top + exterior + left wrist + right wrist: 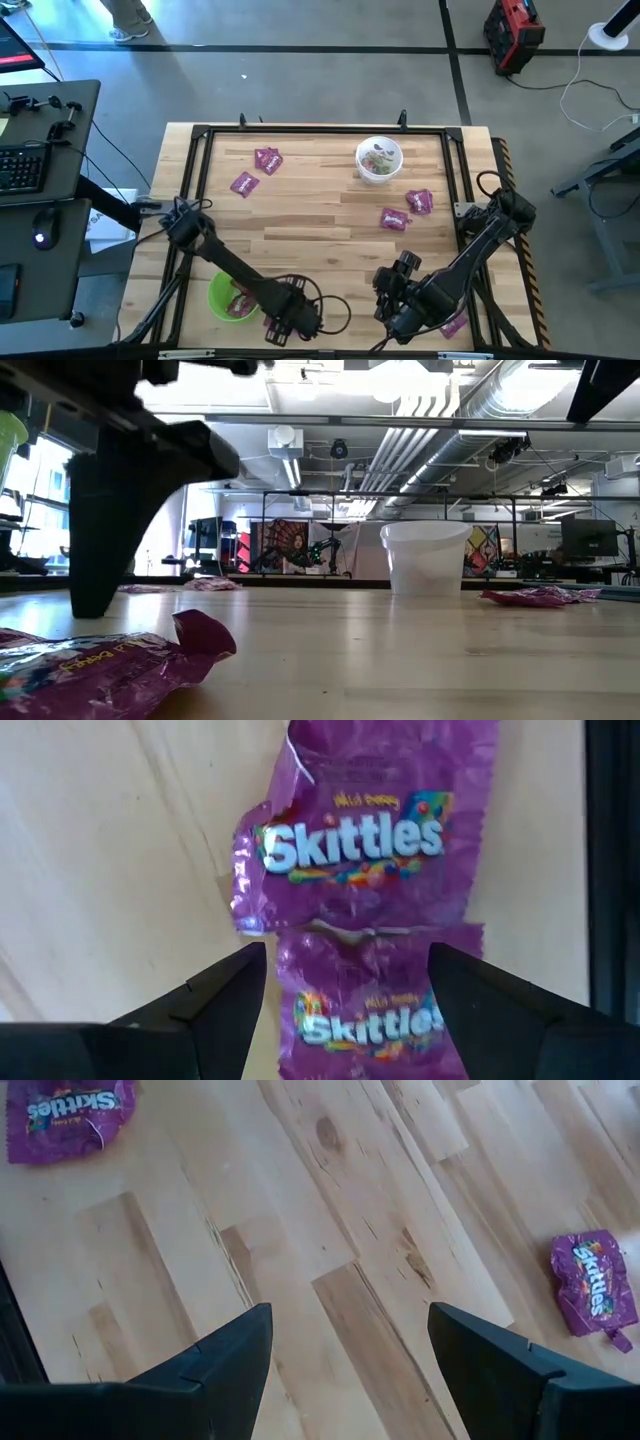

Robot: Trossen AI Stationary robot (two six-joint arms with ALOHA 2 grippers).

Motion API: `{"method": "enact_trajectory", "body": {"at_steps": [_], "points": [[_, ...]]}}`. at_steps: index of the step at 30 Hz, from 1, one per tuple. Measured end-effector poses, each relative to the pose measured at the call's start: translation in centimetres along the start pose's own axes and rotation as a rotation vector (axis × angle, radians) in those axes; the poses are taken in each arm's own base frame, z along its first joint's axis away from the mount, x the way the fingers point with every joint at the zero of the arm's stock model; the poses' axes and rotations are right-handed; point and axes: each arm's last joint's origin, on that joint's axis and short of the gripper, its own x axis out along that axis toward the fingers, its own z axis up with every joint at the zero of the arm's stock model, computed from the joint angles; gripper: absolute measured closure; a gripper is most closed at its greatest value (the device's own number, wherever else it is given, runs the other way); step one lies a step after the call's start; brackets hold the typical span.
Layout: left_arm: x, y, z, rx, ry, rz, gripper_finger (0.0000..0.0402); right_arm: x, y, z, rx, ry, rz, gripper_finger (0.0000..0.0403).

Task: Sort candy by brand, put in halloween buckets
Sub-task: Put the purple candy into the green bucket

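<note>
Left gripper (pixel 345 982) spread apart over two overlapping purple packets (pixel 365 870) just beside the green bucket (pixel 222 297), right gripper (pixel 350 1342) also spread (empty) farther from that bucket; likely to pinch both packets or skid the slick wrapper away.
</note>
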Motion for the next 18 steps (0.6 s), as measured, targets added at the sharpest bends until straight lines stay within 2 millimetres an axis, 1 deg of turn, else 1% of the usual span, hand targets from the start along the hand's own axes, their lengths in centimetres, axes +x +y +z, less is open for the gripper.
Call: {"method": "enact_trajectory", "body": {"at_steps": [5, 9, 12, 15, 18], "points": [[1.1, 0.0, 0.0, -0.032, 0.026, 0.008, 0.0138, 0.0, 0.0, 0.0, -0.006, -0.001, 0.000, 0.0140], [1.8, 0.1, 0.1, -0.054, 0.043, 0.016, 0.0161, 0.0, 0.0, 0.0, -0.009, -0.001, 0.000, 0.0140], [1.8, 0.1, 0.1, -0.088, 0.039, 0.035, 0.0183, 0.0, 0.0, 0.0, -0.010, -0.001, 0.000, 0.0140], [1.8, 0.3, 0.1, -0.103, 0.036, 0.048, 0.0217, 0.0, 0.0, 0.0, -0.012, -0.001, 0.000, 0.0140], [1.4, 0.6, 0.1, -0.108, 0.042, 0.047, 0.0278, 0.0, 0.0, 0.0, -0.013, -0.003, -0.001, 0.0140]]}}
